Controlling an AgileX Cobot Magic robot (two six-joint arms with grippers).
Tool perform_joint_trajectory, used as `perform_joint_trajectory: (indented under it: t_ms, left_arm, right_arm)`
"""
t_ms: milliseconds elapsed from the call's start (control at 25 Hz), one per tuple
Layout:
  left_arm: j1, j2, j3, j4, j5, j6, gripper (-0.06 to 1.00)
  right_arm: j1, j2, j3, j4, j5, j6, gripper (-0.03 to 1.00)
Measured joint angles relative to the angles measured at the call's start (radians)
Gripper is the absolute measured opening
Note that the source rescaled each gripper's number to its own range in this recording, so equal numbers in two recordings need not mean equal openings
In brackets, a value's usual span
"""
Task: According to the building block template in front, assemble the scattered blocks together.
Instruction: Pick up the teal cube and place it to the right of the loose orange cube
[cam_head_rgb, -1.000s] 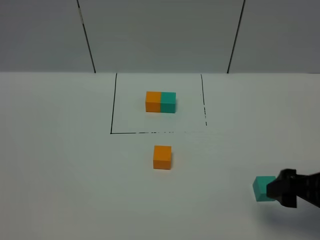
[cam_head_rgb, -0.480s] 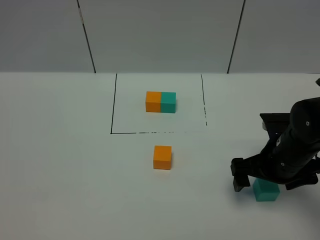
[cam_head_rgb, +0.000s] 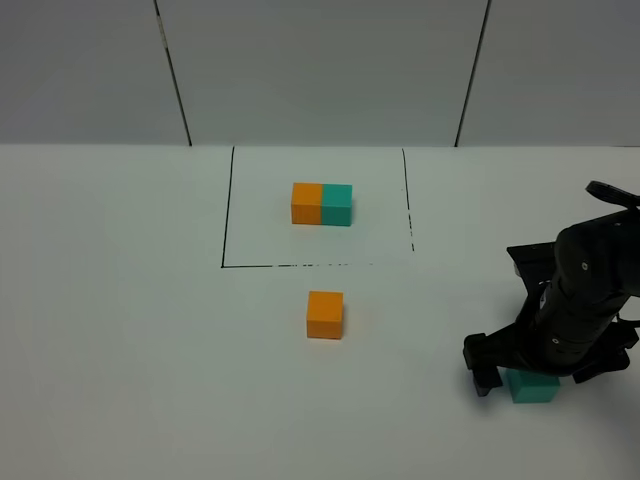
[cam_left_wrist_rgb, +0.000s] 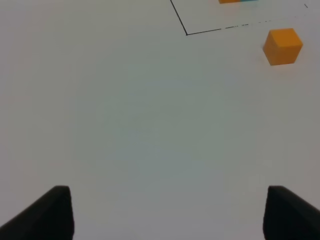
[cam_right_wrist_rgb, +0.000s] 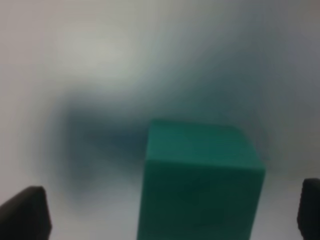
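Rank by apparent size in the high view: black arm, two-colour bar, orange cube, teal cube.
1. Black arm
2. Two-colour bar
3. Orange cube
Teal cube is partly hidden by the arm, so unranked.

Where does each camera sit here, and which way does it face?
Exterior high: mounted high, looking down on the table, template, orange cube and teal cube; right arm shows.
Left wrist: low over the table, facing the orange cube; open left gripper shows.
Right wrist: close above the teal cube; open right gripper straddles it.
Shared: exterior high and left wrist both show the orange cube.
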Motion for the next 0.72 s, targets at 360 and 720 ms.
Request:
perform_joint_trajectory:
  t_ms: [360, 720]
  left_arm:
    - [0.000, 0.000, 0.000, 0.000, 0.000, 0.000, 0.62]
    - [0.000, 0.000, 0.000, 0.000, 0.000, 0.000, 0.62]
  right_arm:
    - [-0.029, 0.058, 0.000, 0.004, -0.044, -0.019, 1.00]
    - [-0.030, 0.072, 0.000, 0.010, -0.053, -0.020, 0.83]
